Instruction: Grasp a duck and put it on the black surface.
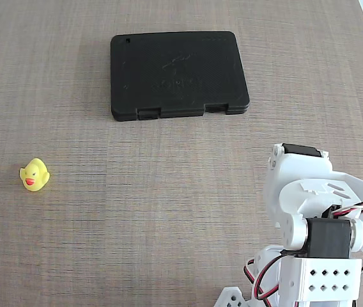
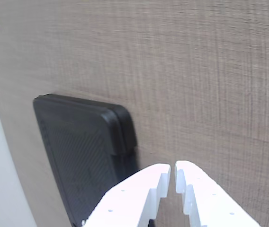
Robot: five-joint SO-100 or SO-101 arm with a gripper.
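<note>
While you read this, check each line against both views:

duck: your yellow rubber duck (image 1: pixel 34 174) sits upright on the tabletop (image 1: pixel 169 211) at the left side of the fixed view, red-orange beak facing the camera. Nothing touches it. You can't see it in the wrist view.

black case: matte black rectangular case (image 1: pixel 178 75) lies flat at top centre of the fixed view, two latch tabs on its near edge, faint embossed logo on the lid. You get it in the wrist view (image 2: pixel 85 151) too, at lower left, one rounded corner showing. Top is bare.

duck vs case: well apart; duck is to the left of and nearer the camera than the case in the fixed view.

arm: white arm (image 1: pixel 316 224) folded up at the lower right of the fixed view, black servos and red/black wiring visible. Well apart from the duck, nearer to the case.

fingers: you only see the tips in the wrist view. White gripper (image 2: pixel 173 171) enters from the bottom edge, tips nearly together with just a thin slit between them, holding nothing. They hang above bare tabletop just beside the case's corner.

tabletop: grey-brown woven-grain surface.
</note>
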